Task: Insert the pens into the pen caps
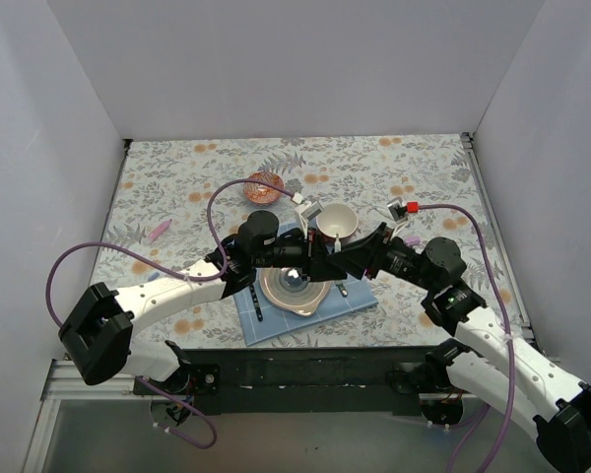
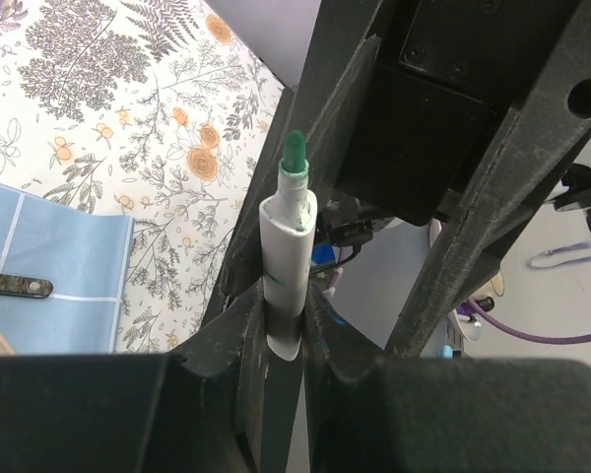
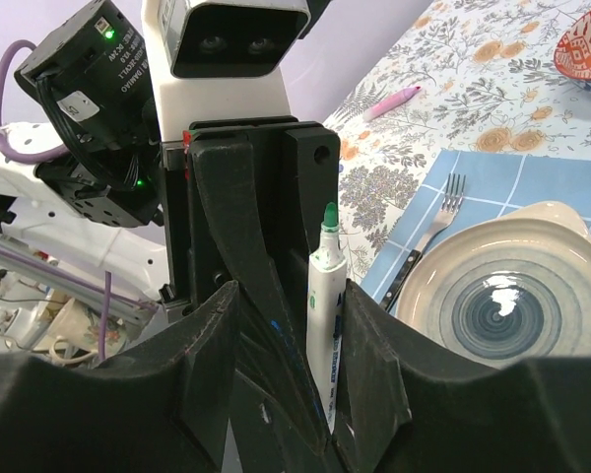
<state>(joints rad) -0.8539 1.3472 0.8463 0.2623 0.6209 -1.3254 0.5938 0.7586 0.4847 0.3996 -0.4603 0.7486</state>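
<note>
A white pen (image 2: 288, 256) with a bare green tip stands upright over the plate, where both grippers meet. My left gripper (image 2: 284, 296) is shut on its lower body. My right gripper (image 3: 291, 315) faces the left one, jaws partly open. The pen (image 3: 325, 296) and one left finger sit between them, with the pen against one of my right fingers (image 3: 374, 335). In the top view the left (image 1: 320, 264) and right (image 1: 337, 264) grippers hide all but the upper end of the pen. A pink pen (image 1: 160, 232) lies far left on the cloth, also in the right wrist view (image 3: 392, 99). No loose cap shows.
A plate (image 1: 276, 296) sits on a blue mat (image 1: 266, 330) under the grippers, with a fork (image 3: 438, 222) beside it. A white cup (image 1: 337, 222) and a red bowl (image 1: 264, 186) stand behind. A dark cutlery handle (image 2: 15, 286) lies on the mat.
</note>
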